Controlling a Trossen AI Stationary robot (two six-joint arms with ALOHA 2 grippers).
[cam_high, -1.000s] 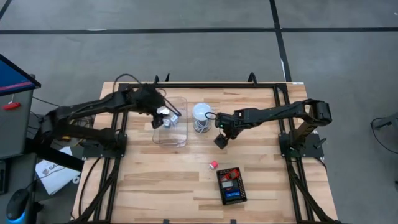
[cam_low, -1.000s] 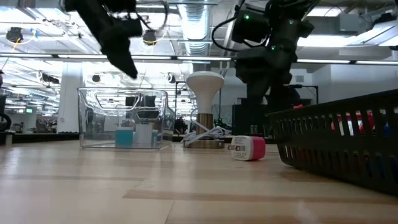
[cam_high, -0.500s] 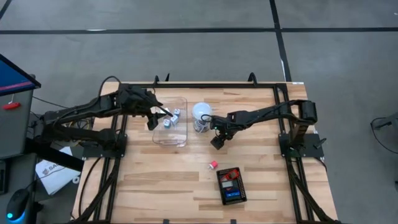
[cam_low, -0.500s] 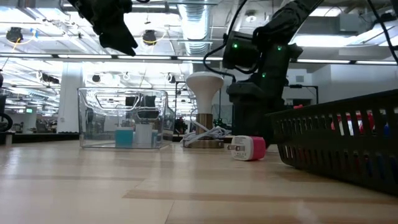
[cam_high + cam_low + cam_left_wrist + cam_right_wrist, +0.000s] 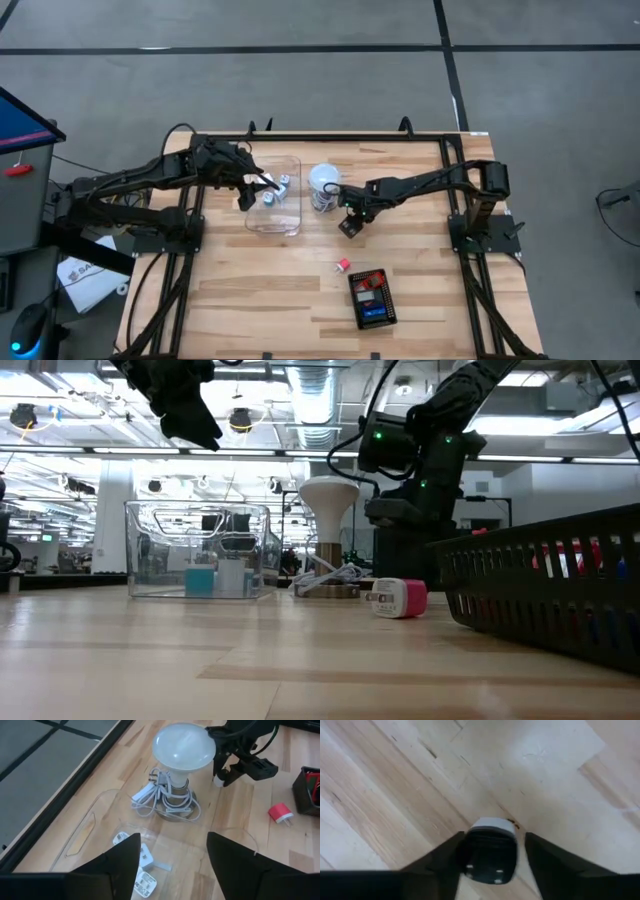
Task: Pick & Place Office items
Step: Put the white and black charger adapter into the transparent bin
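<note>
1. The table (image 5: 300, 290) was made of pale wooden planks with visible grain, framed by dark metal rails.
2. A clear plastic box (image 5: 274, 195), rectangular with rounded corners and glossy see-through walls, stood on the left half of the table; small white and blue blocks (image 5: 280, 188) lay on its floor.
3. The left gripper (image 5: 252, 185) hung above the box's left side, its two dark matte fingers (image 5: 115, 870) spread apart with nothing between them.
4. Just right of the box stood a lamp (image 5: 323, 185) with a smooth white rounded dome on a round metal base, with a white cable coiled around the base.
5. The right gripper (image 5: 349, 222) was low over the bare wood, just right of the lamp.
6. Between its dark fingers (image 5: 440, 865) sat a small block (image 5: 489, 852), glossy black with a white rounded cap; the fingers flanked it closely, though I could not tell whether they pressed on it.
7. A red and white plug block (image 5: 343, 265) lay alone on the wood nearer the front edge.
8. Just beside it sat a black rectangular tray (image 5: 372, 298) with slotted mesh walls, holding flat red, black and blue pieces.
</note>
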